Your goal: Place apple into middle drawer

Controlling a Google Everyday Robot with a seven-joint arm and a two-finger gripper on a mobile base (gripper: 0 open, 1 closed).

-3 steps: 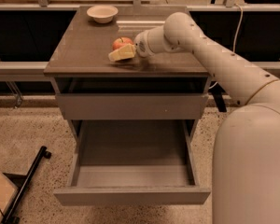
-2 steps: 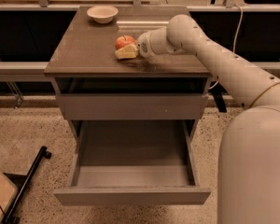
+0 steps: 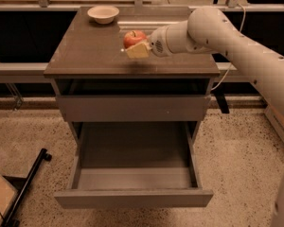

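Observation:
The red apple (image 3: 134, 36) sits in my gripper (image 3: 136, 45), which is shut on it and holds it a little above the brown cabinet top (image 3: 92, 48), right of centre. A cream fingertip (image 3: 137, 51) shows under the apple; the other is hidden behind it. My white arm reaches in from the right. The middle drawer (image 3: 132, 197) is pulled out wide open below, in front of the cabinet, and its grey tray floor is bare. The closed grey drawer front (image 3: 132, 109) one tier higher lies between the top and the open drawer.
A cream bowl (image 3: 103, 14) stands at the back left of the cabinet top. A black bar (image 3: 27, 186) lies on the speckled floor at the lower left. Dark shelving with a rail runs behind the cabinet.
The gripper with the apple has risen off the cabinet top and moved slightly right. The open drawer and the bowl have not moved.

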